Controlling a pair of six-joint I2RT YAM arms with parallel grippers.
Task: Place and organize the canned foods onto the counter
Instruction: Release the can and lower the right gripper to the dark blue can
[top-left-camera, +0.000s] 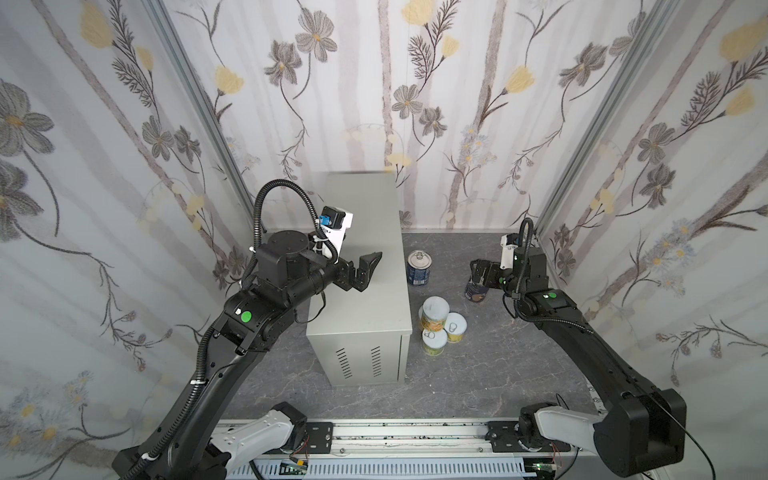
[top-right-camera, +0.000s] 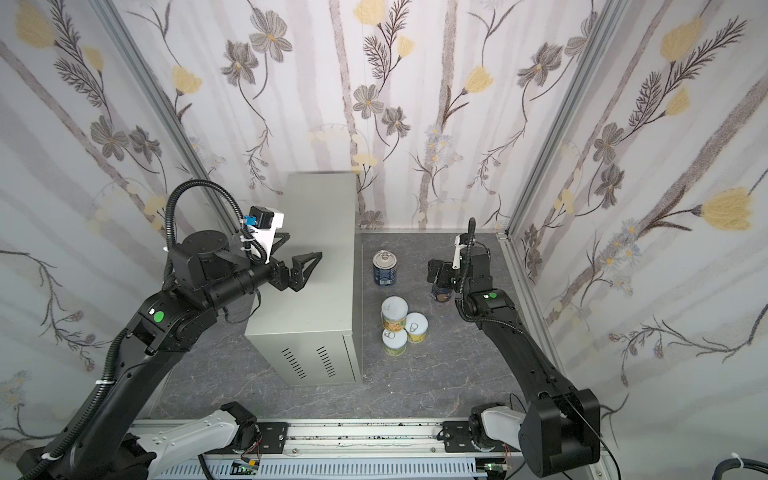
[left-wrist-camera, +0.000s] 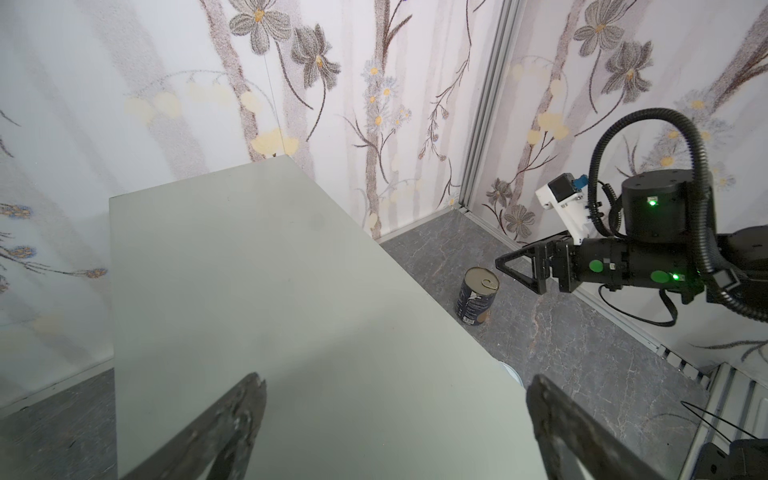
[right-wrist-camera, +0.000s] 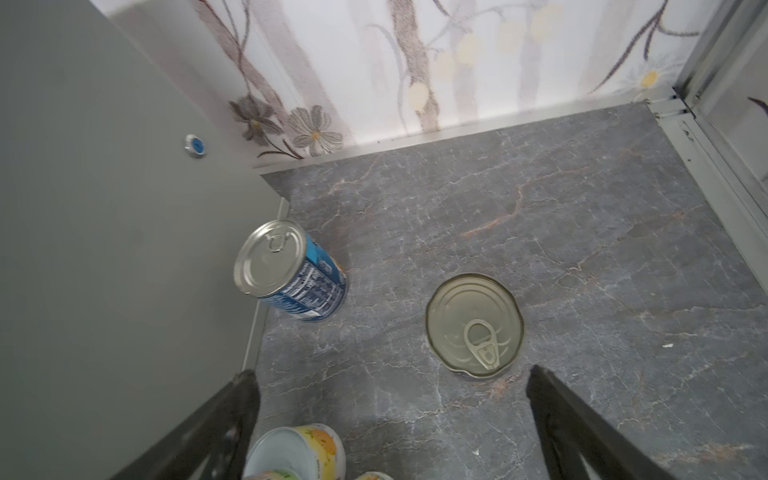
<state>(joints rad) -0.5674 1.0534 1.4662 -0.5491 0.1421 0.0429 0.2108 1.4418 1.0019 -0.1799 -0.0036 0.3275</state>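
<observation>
The counter is a tall light-grey cabinet, and its flat top is bare. My left gripper hovers open over that top, holding nothing. On the dark floor to the counter's right, one dark blue can stands upright. A second dark blue can stands under my open right gripper, just ahead of its fingertips rather than between them. A cluster of short yellow-green cans stands nearer the front.
Floral walls close in the back and both sides. An aluminium frame post runs along the right corner. A metal rail carrying both arm bases crosses the front. The counter's side carries a small blue button.
</observation>
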